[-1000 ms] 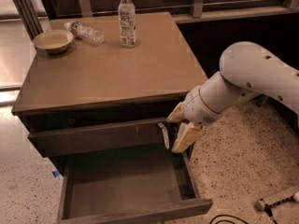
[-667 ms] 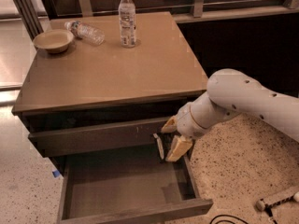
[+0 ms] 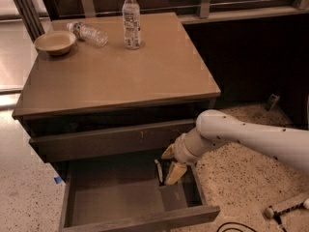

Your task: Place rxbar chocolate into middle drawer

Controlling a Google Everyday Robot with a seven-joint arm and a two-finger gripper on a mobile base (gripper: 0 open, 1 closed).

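Your end effector (image 3: 165,178), with its tan fingers (image 3: 175,173) pointing down, sits low in the centre-right of the frame at the tip of the thick white arm (image 3: 241,137) that reaches in from the right edge. It is clenched on the rxbar chocolate (image 3: 158,171), which you see only edge-on as a thin, dark, upright strip with a pale rim, just to the left of the tan finger. Bar and end effector both hang inside the right part of the middle drawer (image 3: 111,197), the wide, shallow grey-brown wooden drawer pulled out at the bottom of the frame. The bar is above that drawer's bare floor; whether its lower end touches the floor you cannot tell. Directly above, you see the plain front of the upper drawer (image 3: 106,141), pulled out only a little. On the brown worktop (image 3: 125,81) of the cabinet, well away from the end effector, a clear plastic water bottle with a white cap (image 3: 131,21) stands upright near the top centre. A second clear bottle (image 3: 89,33) lies on its side in the upper left, just beside a shallow beige bowl (image 3: 55,41). A small piece of blue tape (image 3: 58,180) lies on the speckled floor (image 3: 241,197) at the drawer's left side.
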